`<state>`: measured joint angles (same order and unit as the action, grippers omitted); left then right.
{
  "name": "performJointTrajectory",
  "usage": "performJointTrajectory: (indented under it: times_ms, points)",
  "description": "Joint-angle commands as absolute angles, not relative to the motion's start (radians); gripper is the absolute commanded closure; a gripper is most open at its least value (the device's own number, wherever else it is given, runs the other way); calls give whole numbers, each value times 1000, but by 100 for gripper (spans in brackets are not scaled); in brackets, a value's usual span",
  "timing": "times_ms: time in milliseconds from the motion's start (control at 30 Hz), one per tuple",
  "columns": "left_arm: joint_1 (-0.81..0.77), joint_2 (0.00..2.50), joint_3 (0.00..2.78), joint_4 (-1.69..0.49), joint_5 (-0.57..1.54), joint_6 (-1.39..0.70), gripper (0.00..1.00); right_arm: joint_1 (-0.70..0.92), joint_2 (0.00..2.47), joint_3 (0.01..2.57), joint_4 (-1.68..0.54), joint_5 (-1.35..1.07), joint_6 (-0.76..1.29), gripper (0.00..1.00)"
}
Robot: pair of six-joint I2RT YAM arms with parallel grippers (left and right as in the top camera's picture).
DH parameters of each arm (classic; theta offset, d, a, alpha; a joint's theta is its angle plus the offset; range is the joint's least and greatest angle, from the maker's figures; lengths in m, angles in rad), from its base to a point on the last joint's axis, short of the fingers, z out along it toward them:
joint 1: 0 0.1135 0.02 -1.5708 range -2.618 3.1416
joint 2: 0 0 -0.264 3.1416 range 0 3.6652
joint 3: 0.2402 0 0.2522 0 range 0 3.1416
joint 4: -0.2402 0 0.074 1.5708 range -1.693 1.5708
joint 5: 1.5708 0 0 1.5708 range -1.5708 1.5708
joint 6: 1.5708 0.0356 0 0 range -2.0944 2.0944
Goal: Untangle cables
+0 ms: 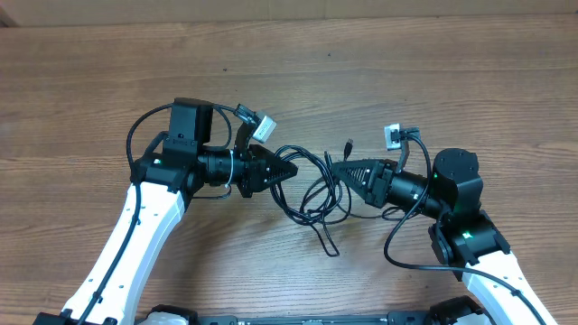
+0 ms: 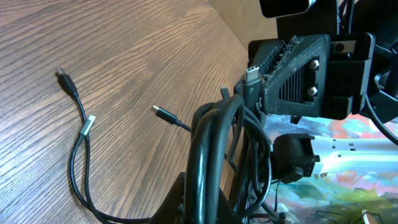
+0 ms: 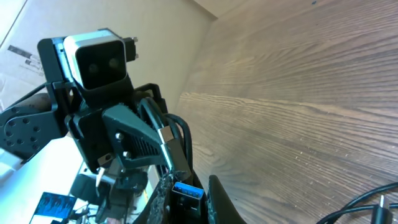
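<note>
A robotics lab: white left arm (image 1: 149,212) and right arm (image 1: 492,271) at a wood-grain table (image 1: 81,99).

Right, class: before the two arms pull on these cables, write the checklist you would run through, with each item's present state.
1. Left gripper shut on the cables: ok.
2. Right gripper shut on the cables: ok.
3. Grippers apart, not touching: ok.
4. Cables untangled: not ok, loops cross between the grippers.
5. One plug end free of the tangle: ok.
6. Which strand each gripper holds: cannot tell.
</note>
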<state>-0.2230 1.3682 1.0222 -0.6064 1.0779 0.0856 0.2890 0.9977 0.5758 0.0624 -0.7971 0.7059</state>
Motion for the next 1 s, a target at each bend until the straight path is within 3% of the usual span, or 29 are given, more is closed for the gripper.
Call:
performJointTrajectory:
  times_ms: [0,167,333,467,500,567,633,800,900,967]
  points:
    - [-233,1361,1042,-573,1219,109,96,346,1003,577,44,-795,713,96]
    - [-233,1361,1042,-477,1427,108,96,433,1099,577,-49,-559,714,96]
    - [-233,1361,1042,-469,1441,104,96,449,1211,577,53,-552,742,96]
    - [-233,1361,1042,-435,1412,104,96,471,1268,577,88,-555,785,74]
    - [-233,1361,1042,-433,1376,104,96,472,1267,577,89,-555,785,65]
    - [-233,1361,1042,-437,1258,65,96,469,1261,578,106,-556,785,37]
    - [-233,1361,1042,-436,1144,-54,96,454,1239,578,136,-575,784,23]
    - [-232,1361,1042,-436,931,-327,96,427,1149,578,81,-510,720,0]
    - [-233,1361,1042,-436,823,-479,96,427,1092,578,-96,-311,709,0]
    - [-233,1361,1042,-437,783,-517,96,432,1072,578,-162,-304,709,0]
